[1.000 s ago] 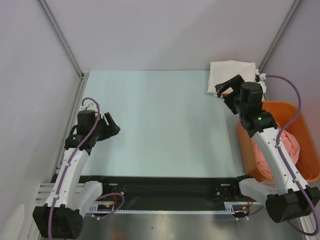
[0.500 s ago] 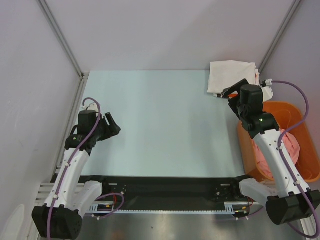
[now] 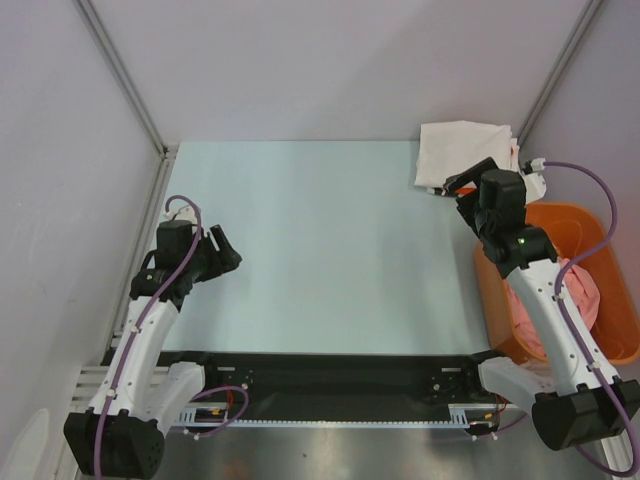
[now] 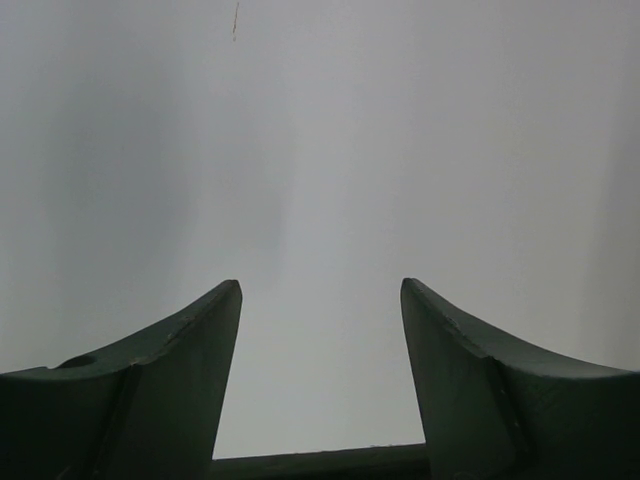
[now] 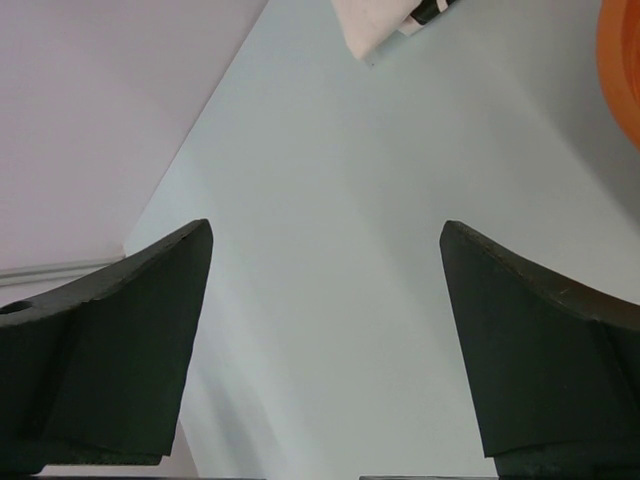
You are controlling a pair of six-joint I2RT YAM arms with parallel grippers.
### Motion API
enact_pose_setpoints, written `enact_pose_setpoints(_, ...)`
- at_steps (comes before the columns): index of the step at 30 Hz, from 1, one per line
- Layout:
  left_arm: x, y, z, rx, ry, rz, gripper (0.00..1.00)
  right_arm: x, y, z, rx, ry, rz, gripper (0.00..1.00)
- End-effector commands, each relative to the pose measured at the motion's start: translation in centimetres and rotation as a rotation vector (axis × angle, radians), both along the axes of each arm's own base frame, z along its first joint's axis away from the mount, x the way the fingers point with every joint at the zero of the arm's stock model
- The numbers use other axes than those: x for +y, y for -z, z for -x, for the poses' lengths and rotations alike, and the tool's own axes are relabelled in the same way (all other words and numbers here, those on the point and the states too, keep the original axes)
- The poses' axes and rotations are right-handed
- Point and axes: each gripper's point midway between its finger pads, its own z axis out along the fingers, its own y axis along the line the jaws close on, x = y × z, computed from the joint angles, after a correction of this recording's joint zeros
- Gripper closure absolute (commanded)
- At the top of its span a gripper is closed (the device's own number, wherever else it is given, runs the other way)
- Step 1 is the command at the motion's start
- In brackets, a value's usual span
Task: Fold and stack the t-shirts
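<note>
A folded white t-shirt (image 3: pixel 462 146) lies at the table's far right corner; its corner with a bit of black print shows in the right wrist view (image 5: pixel 385 22). A pink t-shirt (image 3: pixel 572 300) lies crumpled in the orange plastic basket (image 3: pixel 600 222) at the right. The orange t-shirt is not in view. My right gripper (image 3: pixel 455 187) is open and empty, just in front of the white shirt; in its wrist view (image 5: pixel 325 240) only table lies between the fingers. My left gripper (image 3: pixel 225 250) is open and empty over the table's left side; its wrist view (image 4: pixel 320 290) shows only blank grey.
Grey walls with metal posts close in the table at the back and on both sides. The basket's rim (image 5: pixel 620 60) shows at the right edge of the right wrist view. The black rail (image 3: pixel 330 370) runs along the near edge.
My right gripper has shifted a little to the right and nearer, away from the white shirt's front edge. The left arm has not moved.
</note>
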Motion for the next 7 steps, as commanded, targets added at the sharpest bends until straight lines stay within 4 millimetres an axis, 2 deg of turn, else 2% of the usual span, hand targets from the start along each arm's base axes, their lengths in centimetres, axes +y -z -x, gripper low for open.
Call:
enact_pose_setpoints(1, -0.1, -0.6, -0.3, -0.030, -0.004, 0.004, 0.29, -0.1, -1.9, -0.4, -0.091, -0.008, -0.004, 0.00)
enact_pose_setpoints(7, -0.2, -0.6, -0.3, -0.030, 0.000, 0.004, 0.29, -0.3, -0.8, -0.5, -0.082, -0.022, -0.018, 0.00)
